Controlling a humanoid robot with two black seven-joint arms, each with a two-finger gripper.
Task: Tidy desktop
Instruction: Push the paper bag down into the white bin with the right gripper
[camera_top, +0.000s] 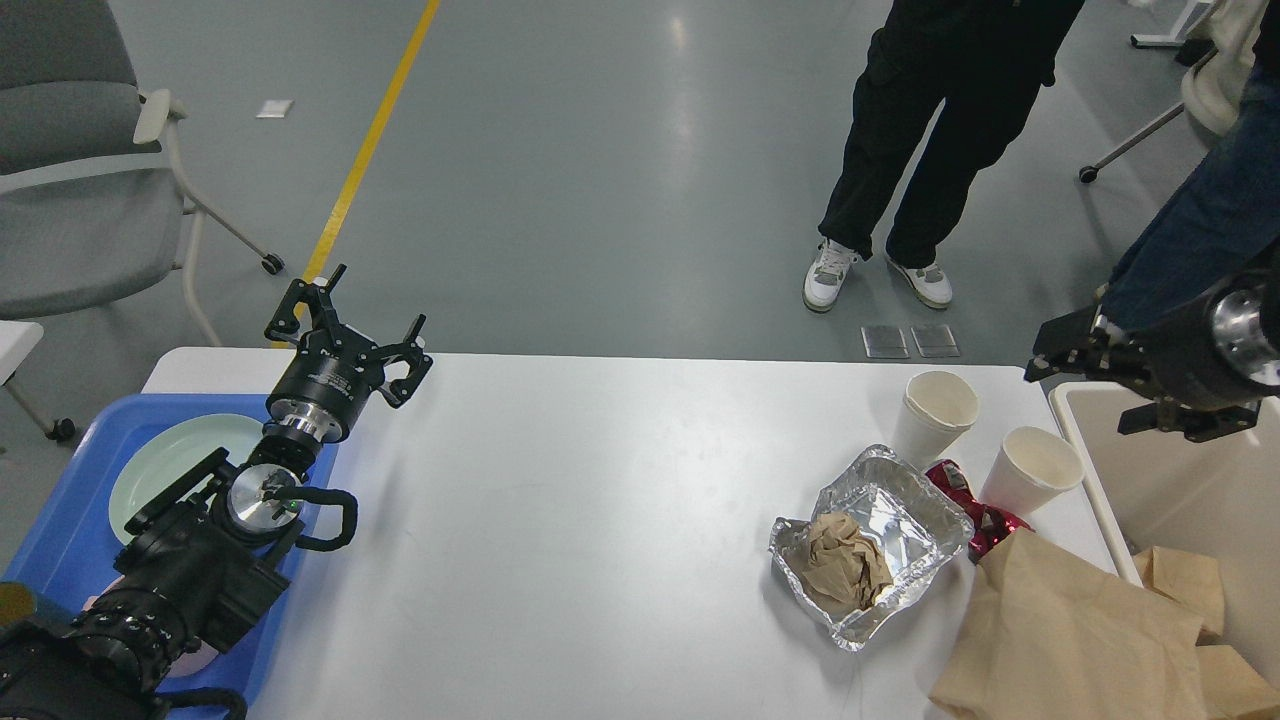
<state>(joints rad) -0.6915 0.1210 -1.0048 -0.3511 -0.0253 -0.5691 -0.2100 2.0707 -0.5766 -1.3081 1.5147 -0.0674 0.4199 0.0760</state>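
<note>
The desktop (600, 520) is a large white rectangle with rounded corners and a smooth matte face, filling the lower part of the head view. At its left edge sits a blue plastic tray (60, 520) with a raised rim, holding a round, pale green plate (165, 465) with a glossy glaze.

The left gripper (345, 320) hangs over the far left corner of the desktop, above the tray's far right rim. Its black, jointed fingers (300, 305) are spread wide with nothing between them. Behind it the arm shows a polished metal disc and ribbed black housings.

Near the right edge lies a crinkled, shiny foil tray (900, 510), roughly rectangular, with a wad of crumpled brown paper (840, 565) in its near end. A red foil wrapper (975, 510) touches the foil tray's right side. Two white paper cups (935, 410) (1030, 465), both upright, stand beside the wrapper toward the far right corner. A creased brown paper bag (1070, 640) covers the near right corner and overlaps the edge.

Just off the right edge stands a beige bin (1100, 480) with smooth walls, with more brown paper inside. The right gripper (1130, 385) is dark and hovers over the bin's far rim; its fingers are spread wide.
</note>
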